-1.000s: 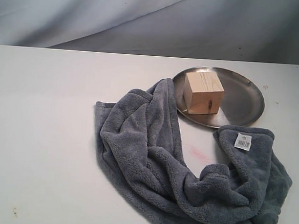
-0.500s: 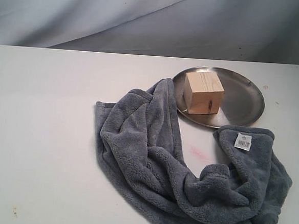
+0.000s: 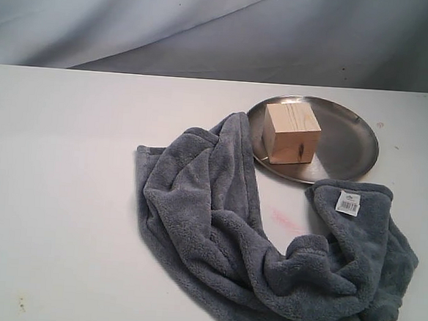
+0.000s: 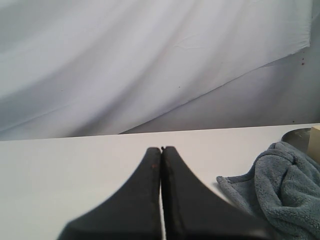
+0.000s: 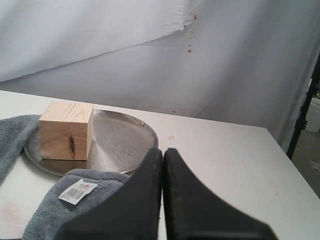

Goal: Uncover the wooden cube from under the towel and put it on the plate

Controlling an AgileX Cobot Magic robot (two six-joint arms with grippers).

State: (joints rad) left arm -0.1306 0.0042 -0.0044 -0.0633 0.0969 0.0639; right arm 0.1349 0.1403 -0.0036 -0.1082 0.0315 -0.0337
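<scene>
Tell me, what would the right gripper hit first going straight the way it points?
Probably the white backdrop, ahead of the shut right gripper; the wooden cube stands off that line. Depth is unclear, but it might pass over the plate's rim toward the white backdrop.

Exterior camera high, facing down across the table (image 3: 65, 194); both wrist cameras low, near, sharing towel (image 3: 210, 219) and plate (image 3: 351, 137).

Closed left gripper (image 4: 161, 150) beside crumpled towel (image 4: 285, 190).
</scene>
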